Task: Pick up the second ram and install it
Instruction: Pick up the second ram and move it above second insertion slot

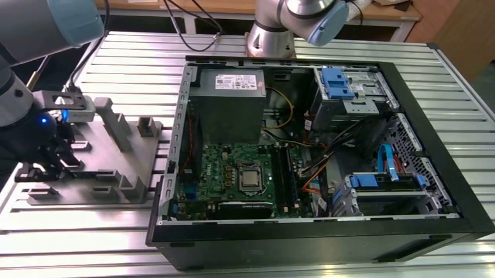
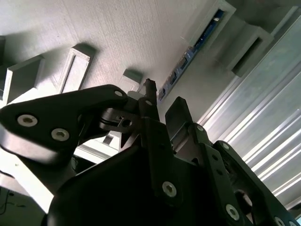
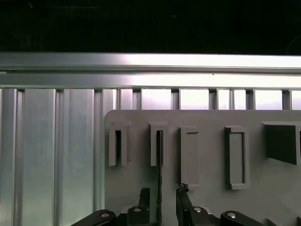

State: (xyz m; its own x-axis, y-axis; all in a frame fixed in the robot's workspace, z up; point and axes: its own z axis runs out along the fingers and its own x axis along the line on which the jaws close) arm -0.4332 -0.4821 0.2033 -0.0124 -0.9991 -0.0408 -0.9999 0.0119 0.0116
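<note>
— Where is the second ram [image 3: 159, 169]?
— It stands on edge in a slot of the grey holder [image 3: 127, 188] and runs down between the pincer's fingers [image 3: 144, 195].
— And the pincer [image 3: 162, 195]?
— Released. The fingers straddle the stick with a gap on each side and grasp nothing. In the exterior view it hangs over the holder, beside the computer case [image 1: 309, 246].

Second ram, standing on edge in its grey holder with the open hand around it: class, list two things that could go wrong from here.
1. In the first wrist view the second ram sits nearer one finger of the hand than the other; closing may push it sideways and tilt it in its slot.
2. The far finger is close to the neighbouring raised frame on the grey holder and might catch on it.
</note>
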